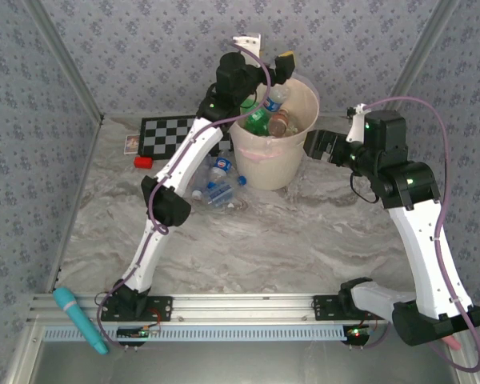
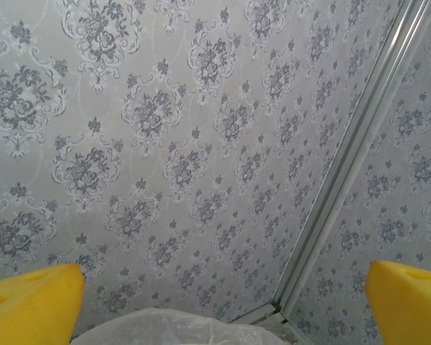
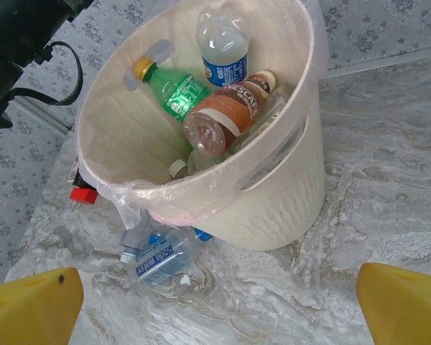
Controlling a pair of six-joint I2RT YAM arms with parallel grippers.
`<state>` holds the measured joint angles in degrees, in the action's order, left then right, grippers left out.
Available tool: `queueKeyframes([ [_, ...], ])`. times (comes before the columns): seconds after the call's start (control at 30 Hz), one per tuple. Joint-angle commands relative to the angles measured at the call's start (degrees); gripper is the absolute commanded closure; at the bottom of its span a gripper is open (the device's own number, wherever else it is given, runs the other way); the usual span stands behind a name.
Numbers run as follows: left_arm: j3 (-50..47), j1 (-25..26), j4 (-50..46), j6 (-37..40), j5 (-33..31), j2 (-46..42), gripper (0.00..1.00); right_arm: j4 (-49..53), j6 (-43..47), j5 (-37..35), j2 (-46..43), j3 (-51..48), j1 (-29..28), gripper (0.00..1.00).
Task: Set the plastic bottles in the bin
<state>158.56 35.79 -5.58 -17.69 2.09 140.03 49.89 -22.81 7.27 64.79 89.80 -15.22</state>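
The cream-pink bin (image 1: 284, 164) stands at the back middle of the table, a clear liner over its rim. Inside it lie a green bottle (image 3: 176, 90), a brown-labelled bottle (image 3: 226, 115) and a clear blue-labelled bottle (image 3: 223, 50). A few clear bottles with blue labels (image 1: 216, 186) lie on the table against the bin's left side, seen also as bottles (image 3: 154, 255) in the right wrist view. My left gripper (image 1: 270, 64) hangs open over the bin's far rim, empty; its fingertips (image 2: 32, 302) are wide apart. My right gripper (image 1: 317, 145) is open just right of the bin (image 3: 280, 208), holding nothing.
A chessboard (image 1: 176, 132), a small card (image 1: 130, 142) and a red block (image 1: 142, 162) lie at the back left. A teal tool (image 1: 80, 320) rests on the front rail. Patterned walls close in three sides. Marble table in front of the bin is bare.
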Motion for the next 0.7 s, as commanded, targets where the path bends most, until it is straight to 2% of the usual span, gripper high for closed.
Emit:
queueKeyframes([
  [0.0, 1.9, 0.3, -0.9, 1.1, 0.5, -4.1, 0.00, -1.0, -0.9, -0.7, -1.2, -0.5, 0.3, 0.01],
  [0.37, 1.9, 0.3, -8.7, 0.7, 0.8, -8.6, 0.00, -2.6, -1.1, -0.2, -1.3, -1.4, -0.8, 0.00],
  [0.67, 1.6, -0.2, -25.6, 1.5, -1.3, -14.4, 0.00, -5.7, -0.6, -0.4, -0.5, -3.0, -3.5, 0.00],
])
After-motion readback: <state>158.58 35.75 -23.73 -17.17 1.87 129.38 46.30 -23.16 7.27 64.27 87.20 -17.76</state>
